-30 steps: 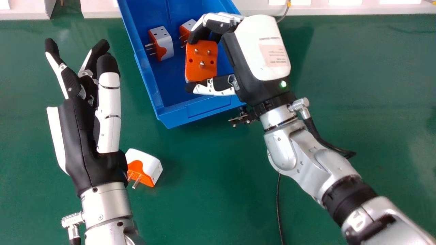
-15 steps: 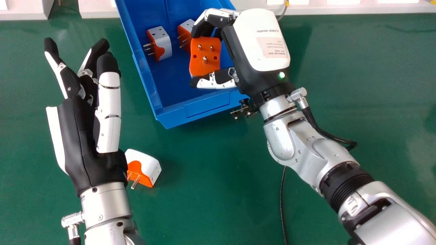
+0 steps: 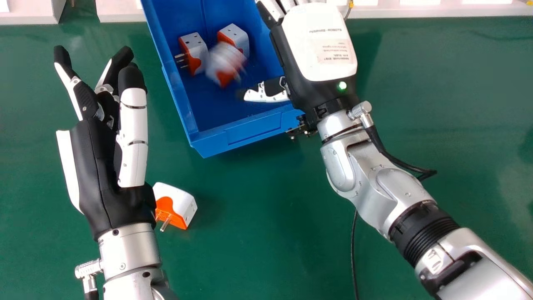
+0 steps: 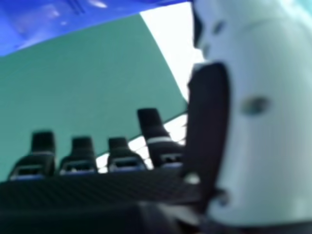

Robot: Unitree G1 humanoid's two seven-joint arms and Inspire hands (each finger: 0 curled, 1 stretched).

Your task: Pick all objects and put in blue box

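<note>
A green worktop [image 3: 258,216] seen from above. At its near right, a silver right forearm [image 3: 374,187] slants inward, with a thin black cable [image 3: 354,250] below it. The left forearm [image 3: 129,250] comes up from the near edge of the view, on the left side. Just to the right of the left wrist, a loose white and orange plug adapter [image 3: 182,202] lies on the worktop, its metal prongs towards the near edge. Beyond that wrist, the left hand [image 3: 98,171] points to the far edge, fingers spread and mostly straight.

Farther off, a blue box [image 3: 250,130] stands slightly turned, its near left corner well apart from the loose adapter. The right hand [image 3: 318,52] is over the box's right wall, its thumb stretched above the inside near the near right corner. Its fingers are straightened away from the thumb; the right hand view shows the fingertips set apart from one another.

Inside the box are three more adapters. The nearest [image 3: 226,64] is blurred, so it is unclear whether it touches the floor or its neighbours. Behind it, one adapter [image 3: 195,52] has its prongs towards the left wall, and another [image 3: 236,39] sits to the right and slightly farther. White framework [image 3: 120,10] borders the worktop's far edge.
</note>
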